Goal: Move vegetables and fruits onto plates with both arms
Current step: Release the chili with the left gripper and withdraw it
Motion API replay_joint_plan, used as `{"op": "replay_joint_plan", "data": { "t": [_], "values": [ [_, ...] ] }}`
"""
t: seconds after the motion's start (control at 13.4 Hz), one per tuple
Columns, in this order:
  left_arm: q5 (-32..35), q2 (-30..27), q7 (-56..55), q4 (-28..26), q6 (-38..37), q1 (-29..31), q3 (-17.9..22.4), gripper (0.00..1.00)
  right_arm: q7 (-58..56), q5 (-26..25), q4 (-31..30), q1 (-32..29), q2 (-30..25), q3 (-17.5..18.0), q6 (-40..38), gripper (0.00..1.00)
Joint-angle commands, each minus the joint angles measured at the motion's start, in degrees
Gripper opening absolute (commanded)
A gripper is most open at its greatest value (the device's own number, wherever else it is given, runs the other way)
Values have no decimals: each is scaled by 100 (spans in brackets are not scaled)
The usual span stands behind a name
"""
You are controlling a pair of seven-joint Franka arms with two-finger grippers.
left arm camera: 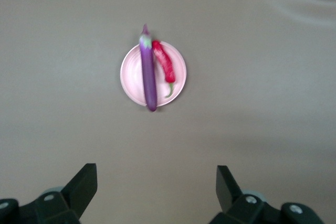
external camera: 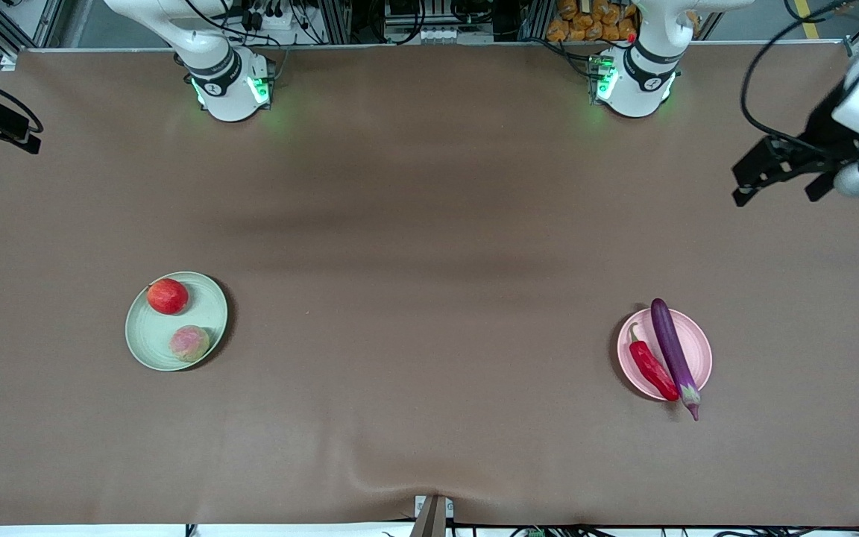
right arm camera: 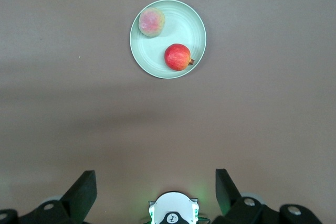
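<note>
The big brown counter [external camera: 429,224] holds two plates, well apart. The green plate [external camera: 148,343] sits toward the right arm's end, and the pink plate [external camera: 696,350] sits toward the left arm's end. All the food is already on the plates, so the job looks done.

The left pincer [external camera: 761,179] hangs in the air over the bare counter at the left arm's end, with its two fingers wide apart and nothing in them. The right pincer [right arm camera: 156,190] is also up high, close to its own arm's base, with its fingers wide apart and empty. The right arm seems to be waiting, but the left arm is moving.

The purple eggplant [external camera: 672,350] is the one to worry about. It is longer than the pink plate, so both ends poke out past the rim, and its stem end reaches out over the counter, nearer the front camera. A bump could make it roll or tip off. The red chili [external camera: 652,365] lies right beside it, touching it, so if one moves, the other may slide too.

The red pomegranate [external camera: 168,296] and the peach [external camera: 189,343] sit apart on the green plate. They are round and the plate is shallow, so a knock could send them rolling out.

The safest thing is for the arms to stay away from both plates.
</note>
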Motion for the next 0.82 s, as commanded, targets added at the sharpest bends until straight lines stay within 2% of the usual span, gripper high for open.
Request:
{"op": "replay_joint_plan", "data": {
  "t": [0.0, 0.22, 0.45, 0.74],
  "values": [
    [-82, -243, 132, -406, -104, -94, 104, 100, -20, -108, 29, 65, -30, 61, -46, 100],
    [-91, -428, 132, -601, -121, 55, 130, 100, -2, -108, 29, 109, -13, 70, -19, 100],
    [-82, -929, 124, -1321, -60, 178, 96, 100, 16, -135, 29, 109, -21, 70, -19, 100],
    [-20, -1141, 124, -1375, -77, 345, -10, 100, 24, -126, 20, 153, -21, 70, -19, 100]
  ]
}}
